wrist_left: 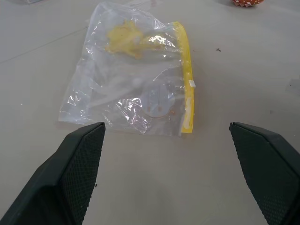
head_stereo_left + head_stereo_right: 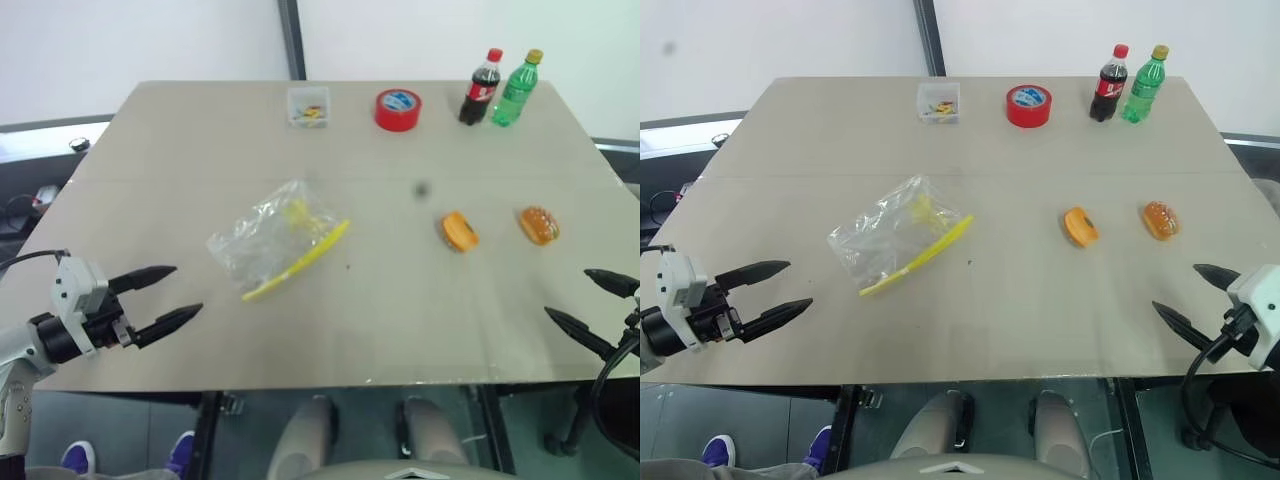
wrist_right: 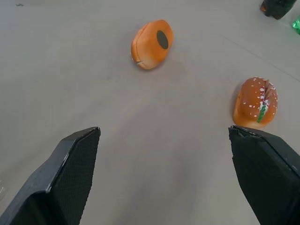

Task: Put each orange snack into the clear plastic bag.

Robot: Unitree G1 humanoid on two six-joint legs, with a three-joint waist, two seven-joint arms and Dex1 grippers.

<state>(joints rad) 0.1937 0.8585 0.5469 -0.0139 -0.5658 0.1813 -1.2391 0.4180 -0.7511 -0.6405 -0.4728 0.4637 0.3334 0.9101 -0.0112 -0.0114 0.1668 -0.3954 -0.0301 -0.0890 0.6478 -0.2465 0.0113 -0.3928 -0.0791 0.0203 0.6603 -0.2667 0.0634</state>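
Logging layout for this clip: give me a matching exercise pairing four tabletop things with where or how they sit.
Things:
1. clear plastic bag
2. orange snacks
3. red tape roll
4. cola bottle

Places or states:
A. upright at the far edge, beside the green bottle
B. lying crumpled ahead of the left end effector, yellow strip toward the table's middle
C. two pieces apart on the bare table ahead of the right end effector
D. at the far edge between the small clear box and the bottles

Pairs: 1-B, 2-C, 3-D, 4-A
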